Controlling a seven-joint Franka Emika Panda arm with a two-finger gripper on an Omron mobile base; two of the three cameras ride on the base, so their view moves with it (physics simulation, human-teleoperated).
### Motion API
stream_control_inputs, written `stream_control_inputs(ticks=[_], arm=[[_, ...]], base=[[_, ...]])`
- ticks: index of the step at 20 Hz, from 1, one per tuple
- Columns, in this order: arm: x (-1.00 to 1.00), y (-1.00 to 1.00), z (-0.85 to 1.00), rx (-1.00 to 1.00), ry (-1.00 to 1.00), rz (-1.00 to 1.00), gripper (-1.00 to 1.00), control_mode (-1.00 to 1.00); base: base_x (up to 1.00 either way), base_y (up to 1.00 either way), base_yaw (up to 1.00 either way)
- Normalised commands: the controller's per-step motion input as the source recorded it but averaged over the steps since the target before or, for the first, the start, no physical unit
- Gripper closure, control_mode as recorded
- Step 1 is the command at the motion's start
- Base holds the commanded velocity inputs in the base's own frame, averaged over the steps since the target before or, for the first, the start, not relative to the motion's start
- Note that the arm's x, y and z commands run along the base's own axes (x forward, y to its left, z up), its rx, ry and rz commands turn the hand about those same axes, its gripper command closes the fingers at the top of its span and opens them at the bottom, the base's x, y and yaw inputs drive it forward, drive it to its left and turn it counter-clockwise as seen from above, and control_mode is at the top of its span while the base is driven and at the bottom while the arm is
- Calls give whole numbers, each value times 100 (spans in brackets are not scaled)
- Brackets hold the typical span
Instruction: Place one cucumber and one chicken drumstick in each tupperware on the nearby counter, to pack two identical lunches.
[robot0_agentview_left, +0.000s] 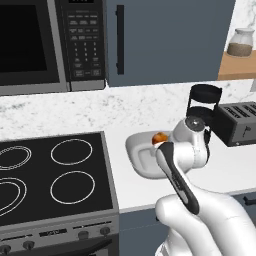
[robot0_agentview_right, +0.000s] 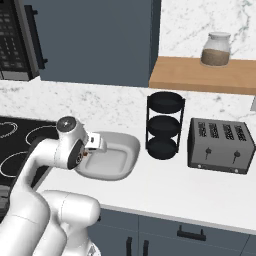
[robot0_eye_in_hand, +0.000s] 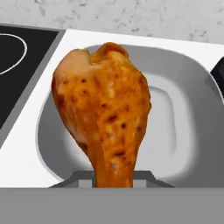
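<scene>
the end effector (robot0_eye_in_hand: 113, 181) was clenched on the thin bone end of a golden-brown roasted chicken drumstick (robot0_eye_in_hand: 103, 109), whose long axis ran straight out along the end effector's own line, the fat meaty end pointing away from the hand and down toward the worktop. in the hand view the drumstick hung directly over a shallow light-grey rectangular tupperware (robot0_eye_in_hand: 183, 109) with rounded corners and a flared rim, its bare inner floor showing on either side of the meat. that was the relation the next move seemed to turn on: the container lay dead ahead of the end effector, so a short lowering along the drumstick's axis and a release looked sufficient. the tupperware (robot0_agentview_left: 142, 150) sat on the white worktop (robot0_agentview_left: 220, 165) just beside the black glass cooktop (robot0_agentview_left: 50, 170), near a black three-tier round rack (robot0_agentview_right: 165, 125) and a dark four-slot toaster (robot0_agentview_right: 220, 145). no cucumber was seen inside it. whether the drumstick touched the floor could not be told.
</scene>
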Motion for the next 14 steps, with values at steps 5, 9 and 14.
stream_control_inputs(ticks=[5, 9, 14], arm=[[99, 11, -24, 0, 18, 0, 100, -100], [81, 17, -20, 1, 18, 0, 100, -100], [37, 20, -27, 10, 5, -7, 100, -100]], base=[[0, 0, 0], [0, 0, 0], [0, 0, 0]])
